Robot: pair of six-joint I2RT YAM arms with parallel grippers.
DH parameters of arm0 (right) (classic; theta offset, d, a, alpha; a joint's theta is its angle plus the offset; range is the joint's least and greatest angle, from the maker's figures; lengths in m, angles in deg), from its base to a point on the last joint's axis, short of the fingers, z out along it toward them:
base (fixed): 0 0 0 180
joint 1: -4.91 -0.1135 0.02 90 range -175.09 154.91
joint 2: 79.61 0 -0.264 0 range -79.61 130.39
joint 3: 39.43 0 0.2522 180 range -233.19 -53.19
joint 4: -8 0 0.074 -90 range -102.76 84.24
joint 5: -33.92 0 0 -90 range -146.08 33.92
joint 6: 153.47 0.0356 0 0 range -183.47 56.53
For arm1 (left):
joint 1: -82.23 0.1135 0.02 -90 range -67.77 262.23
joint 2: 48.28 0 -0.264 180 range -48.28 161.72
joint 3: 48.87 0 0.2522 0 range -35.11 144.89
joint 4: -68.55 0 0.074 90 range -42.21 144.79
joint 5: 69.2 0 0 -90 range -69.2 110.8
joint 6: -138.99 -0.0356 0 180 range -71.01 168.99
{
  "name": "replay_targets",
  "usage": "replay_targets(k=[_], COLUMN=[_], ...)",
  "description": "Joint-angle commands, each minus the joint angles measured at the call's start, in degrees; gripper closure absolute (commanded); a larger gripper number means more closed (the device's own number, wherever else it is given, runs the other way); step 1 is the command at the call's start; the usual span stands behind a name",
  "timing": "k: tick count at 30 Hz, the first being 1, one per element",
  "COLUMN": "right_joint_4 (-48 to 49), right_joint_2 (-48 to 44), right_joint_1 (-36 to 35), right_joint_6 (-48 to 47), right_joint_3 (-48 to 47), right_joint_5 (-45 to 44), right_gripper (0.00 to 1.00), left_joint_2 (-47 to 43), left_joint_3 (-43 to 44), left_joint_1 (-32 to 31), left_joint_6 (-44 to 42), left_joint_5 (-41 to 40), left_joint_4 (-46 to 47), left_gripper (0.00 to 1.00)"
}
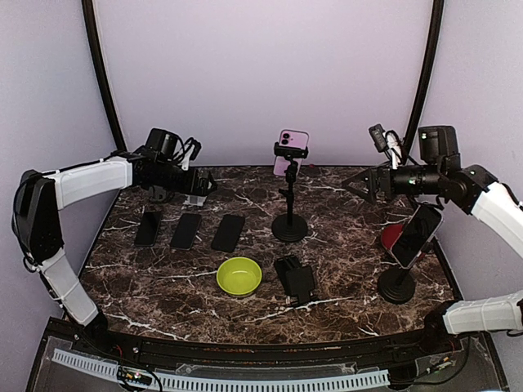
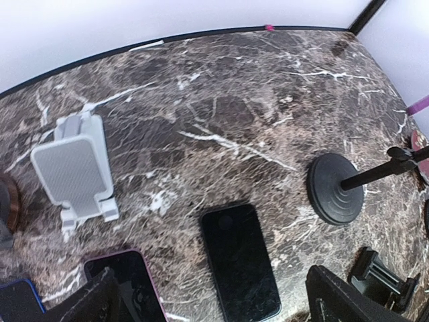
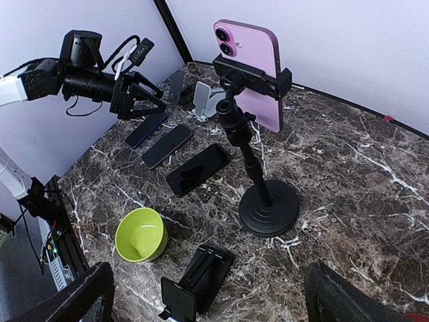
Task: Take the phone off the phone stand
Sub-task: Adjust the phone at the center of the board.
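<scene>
A pink phone [image 1: 291,151] is clamped upright in a black pole stand [image 1: 289,227] at the table's middle back; it also shows in the right wrist view [image 3: 251,64] on its round base [image 3: 269,208]. A second phone [image 1: 415,235] leans on a short black stand [image 1: 397,287] at the right. My right gripper [image 1: 357,181] is open and empty, hovering right of the pink phone and apart from it. My left gripper [image 1: 204,186] is open and empty at the back left, above a black phone [image 2: 240,261] lying flat.
Three dark phones [image 1: 186,231] lie in a row at the left. A white stand [image 2: 74,168] is at the back left. A green bowl [image 1: 239,275] and a folded black stand [image 1: 296,279] lie in front. A red object [image 1: 392,237] sits behind the right stand.
</scene>
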Motion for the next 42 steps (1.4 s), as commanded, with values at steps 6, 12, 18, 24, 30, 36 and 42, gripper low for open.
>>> replay_targets(k=[6,12,18,24,30,36,42], right_joint_4=[-0.73,-1.1,-2.13,-3.28,-3.97,-4.0,-3.83], right_joint_2=[2.8,4.36,6.63,8.68,10.0,11.56,12.09], right_joint_1=[-0.78,-1.83,-3.21,-4.76,-5.36,-5.75,-6.58], right_joint_6=[2.65,4.81,6.18,6.66,6.73,7.01,7.2], right_joint_3=[-6.05,-7.78,-9.8,-11.23,-12.11,-13.14,-13.31], right_joint_5=[-1.57,-3.94,-6.53,-8.78,-9.93,-10.21,-10.93], right_gripper=[0.01,0.01,0.01,0.01,0.01,0.01,0.01], left_joint_2=[-5.7,-2.66,1.84,7.61,12.16,14.93,17.03], left_joint_3=[-7.13,-6.08,-3.88,0.4,2.14,2.77,3.35], left_joint_1=[-1.47,-4.42,-9.43,-14.49,-16.49,-17.12,-17.27], left_joint_6=[2.69,1.01,0.46,4.0,6.87,7.82,8.91], left_joint_5=[-5.23,-5.87,-10.91,-19.48,-23.45,-24.5,-25.53], left_joint_4=[2.98,1.52,0.59,-3.46,-6.1,-6.27,-6.59], left_gripper=[0.01,0.01,0.01,0.01,0.01,0.01,0.01])
